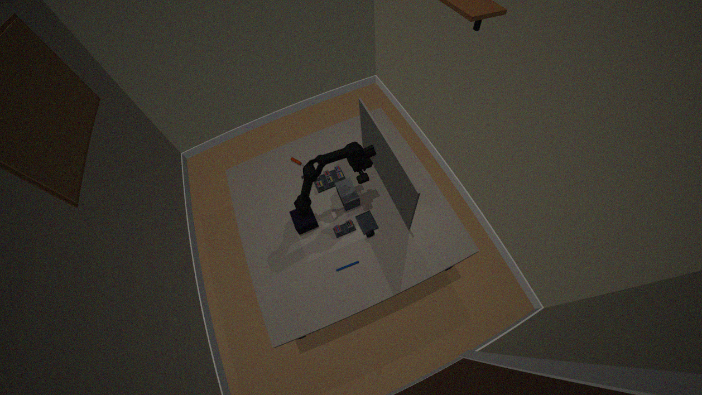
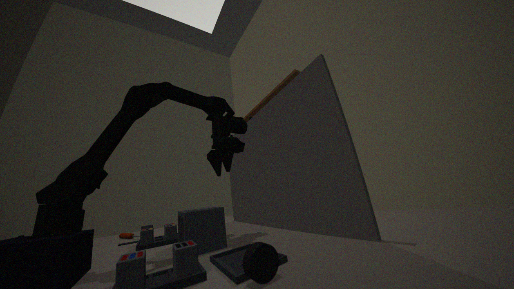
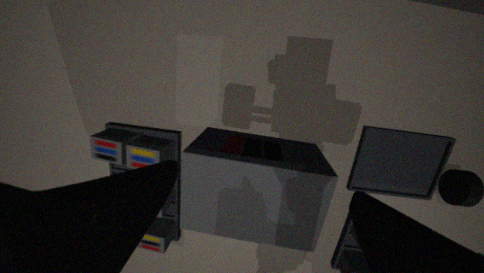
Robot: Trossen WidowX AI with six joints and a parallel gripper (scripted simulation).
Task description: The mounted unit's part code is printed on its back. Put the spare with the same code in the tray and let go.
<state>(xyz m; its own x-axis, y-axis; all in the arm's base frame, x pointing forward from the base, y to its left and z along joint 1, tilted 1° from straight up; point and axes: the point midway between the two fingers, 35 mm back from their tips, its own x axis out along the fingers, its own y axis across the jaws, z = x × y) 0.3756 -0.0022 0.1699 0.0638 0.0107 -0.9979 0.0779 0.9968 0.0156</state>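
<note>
Grey box front and centre for us: the mounted unit (image 3: 256, 200) stands on the table (image 1: 304, 289), and from the wrist cam we see its dark face w/ three stripes, one red (image 3: 232, 145) and two that read black, tho it's dim so we can't call those colours for sure. Our gripper (image 2: 222, 165) hangs high above the table between the unit and the tall grey panel (image 2: 302, 161), fingers spread wide, nothing btwn them; both fingers frame the wrist view left & right. Left of the unit in the wrist view we've got a dark rack (image 3: 169, 135) w/ spares: one spare block (image 3: 105, 148) striped red-blue-black, and touching it a second block (image 3: 142, 156) striped yellow-blue-red. Lower down, partly behind the left finger, a third label (image 3: 151, 243) shows yellow, black and red. Right of the unit sits the tray (image 3: 398, 162), shallow, dark-rimmed, nothing in it, w/ a black cylinder (image 3: 460, 188) just beside its right edge. In the exterior view a nearer rack (image 2: 162, 276) carries a block w/ red-blue-red top (image 2: 131, 256) and another w/ black-black-red top (image 2: 184, 244); far rack (image 2: 154, 241) sits behind it next to the unit. Orange-handled screwdriver (image 1: 295, 160) lies near the table's far side, blue pen (image 1: 347, 266) well apart on the near side.
</note>
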